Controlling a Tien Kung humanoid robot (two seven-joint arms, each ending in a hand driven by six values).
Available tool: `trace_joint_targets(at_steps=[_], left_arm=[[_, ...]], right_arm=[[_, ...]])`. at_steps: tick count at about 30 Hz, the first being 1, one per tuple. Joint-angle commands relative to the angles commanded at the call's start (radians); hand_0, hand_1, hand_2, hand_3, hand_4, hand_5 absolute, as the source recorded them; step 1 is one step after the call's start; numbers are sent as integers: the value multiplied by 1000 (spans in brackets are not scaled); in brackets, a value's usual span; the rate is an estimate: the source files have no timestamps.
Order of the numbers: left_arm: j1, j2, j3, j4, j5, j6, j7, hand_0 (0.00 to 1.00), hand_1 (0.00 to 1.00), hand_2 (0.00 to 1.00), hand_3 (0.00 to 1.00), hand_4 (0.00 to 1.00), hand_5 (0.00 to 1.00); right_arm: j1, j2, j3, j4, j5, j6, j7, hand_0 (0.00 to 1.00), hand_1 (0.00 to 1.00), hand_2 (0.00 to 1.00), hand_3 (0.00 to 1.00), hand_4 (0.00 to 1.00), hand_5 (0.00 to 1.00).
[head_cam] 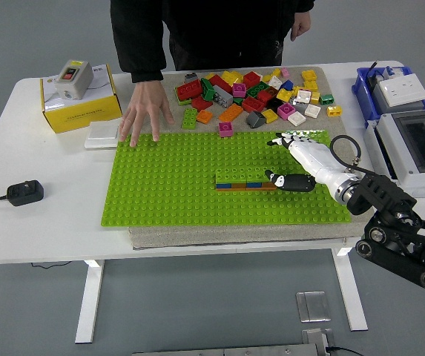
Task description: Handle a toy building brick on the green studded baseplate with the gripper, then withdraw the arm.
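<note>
Best to draw back slowly, up and toward the right edge, without brushing the stacked row of bricks [243, 179] pressed on the green baseplate [175, 193]. Right hand [301, 159] just beside the right end of that row, above the plate. Fingers [280, 140] spread and loose, thumb pointing to the bricks, nothing held; contact with the row hard to judge. At the far left corner of the plate, a person's hand [144, 113] flat, holding it steady.
</note>
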Motion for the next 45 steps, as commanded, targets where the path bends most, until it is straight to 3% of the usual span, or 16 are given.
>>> trace_joint_targets(at_steps=[4,5,9,11,32,45], left_arm=[[0,0,1,0,0,0,0,646,639,470,575,154,770],[0,0,2,0,0,0,-1,646,639,470,575,155,771],[-2,1,3,0,0,0,-1,646,639,470,575,155,771],[-2,0,5,0,0,0,-1,647,639,470,575,155,770],[-4,-1,21,0,0,-1,0,647,639,469,573,157,768],[-5,1,33,0,0,-2,1,647,639,466,573,160,768]], right_arm=[[-28,-18,0,49,-69,-1,-19,960,982,998,853,660,529],[-33,-20,-1,59,-84,-1,-22,961,982,998,753,665,595],[-38,-22,-9,85,-113,-1,-27,961,982,998,753,665,595],[-39,-20,-13,87,-115,-2,-27,974,981,998,739,673,648],[-32,14,-15,-11,-53,-4,-2,987,980,998,728,671,692],[-31,17,-18,-11,-46,-7,2,995,980,998,730,671,693]])
